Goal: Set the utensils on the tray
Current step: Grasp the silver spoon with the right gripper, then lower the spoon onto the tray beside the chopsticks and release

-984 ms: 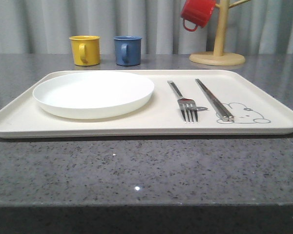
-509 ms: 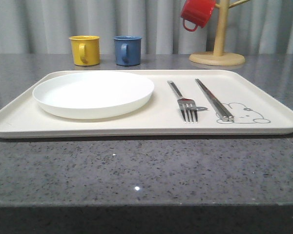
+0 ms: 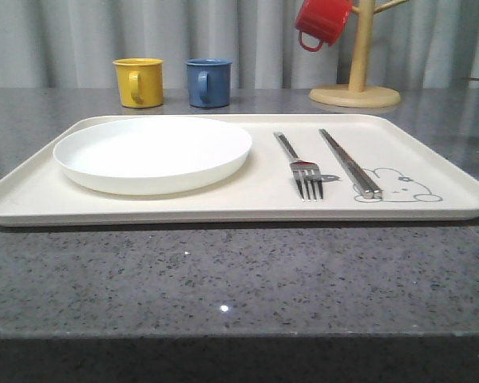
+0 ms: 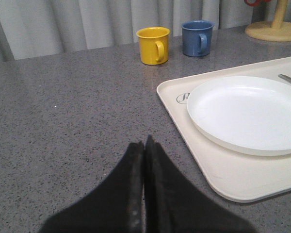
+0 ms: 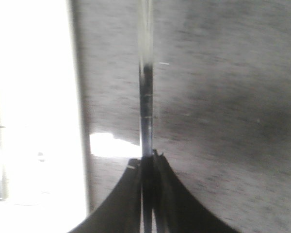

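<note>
The cream tray lies across the grey countertop. On its right half a silver fork and a pair of chopsticks lie side by side, pointing toward me, beside the rabbit drawing. My right gripper is shut on a slim metal utensil that sticks straight out between its fingers above the counter; its far end is blurred. My left gripper is shut with nothing in it, over bare counter just left of the tray's near corner.
A round white plate fills the tray's left half. Behind the tray stand a yellow mug and a blue mug. A wooden mug tree at the back right holds a red mug. A curtain backs the table.
</note>
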Motion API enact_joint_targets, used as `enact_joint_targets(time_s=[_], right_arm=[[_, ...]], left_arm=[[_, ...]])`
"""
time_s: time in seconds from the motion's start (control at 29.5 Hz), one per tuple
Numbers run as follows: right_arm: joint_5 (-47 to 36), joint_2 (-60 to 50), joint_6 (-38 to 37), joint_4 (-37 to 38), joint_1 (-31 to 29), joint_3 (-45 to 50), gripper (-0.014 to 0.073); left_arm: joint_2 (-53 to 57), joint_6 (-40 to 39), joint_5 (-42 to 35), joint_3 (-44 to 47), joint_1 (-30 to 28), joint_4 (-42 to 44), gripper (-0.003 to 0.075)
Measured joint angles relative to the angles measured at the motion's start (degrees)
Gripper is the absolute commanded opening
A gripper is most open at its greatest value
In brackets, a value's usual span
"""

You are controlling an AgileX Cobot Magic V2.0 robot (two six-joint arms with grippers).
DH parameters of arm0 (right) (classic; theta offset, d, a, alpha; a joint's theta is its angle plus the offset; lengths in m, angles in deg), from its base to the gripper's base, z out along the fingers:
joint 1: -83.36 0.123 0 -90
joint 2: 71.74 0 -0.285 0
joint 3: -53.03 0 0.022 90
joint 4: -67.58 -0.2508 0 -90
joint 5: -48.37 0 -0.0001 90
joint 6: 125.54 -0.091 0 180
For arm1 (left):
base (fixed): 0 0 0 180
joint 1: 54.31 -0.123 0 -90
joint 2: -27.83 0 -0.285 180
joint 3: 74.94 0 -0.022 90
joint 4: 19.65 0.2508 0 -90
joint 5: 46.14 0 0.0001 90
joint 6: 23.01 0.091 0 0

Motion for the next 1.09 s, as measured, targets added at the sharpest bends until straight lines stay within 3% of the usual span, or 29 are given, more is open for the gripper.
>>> enact_joint_targets(time_s=[0.24,0.58,0.85,1.09], right_arm=[[-4.07,4.15,-5.53,-0.34,9.41,0.00,-0.0005],[-8.96,11.21,-9.82,-0.73,10.33,0.00,0.0002],[-10.16,11.44,-10.05,-0.73,10.33,0.00,0.0201],[-10.31,10.20,-10.17,-0.73,10.33,-0.22,0.0225]], left_arm=[[0.00,0.00,0.00,0.00,0.00,0.00,-0.0018],[0.00,0.00,0.00,0.00,0.00,0.00,-0.0018],[0.00,0.00,0.00,0.00,0.00,0.00,-0.0018],[0.00,0.00,0.00,0.00,0.00,0.00,-0.0018]])
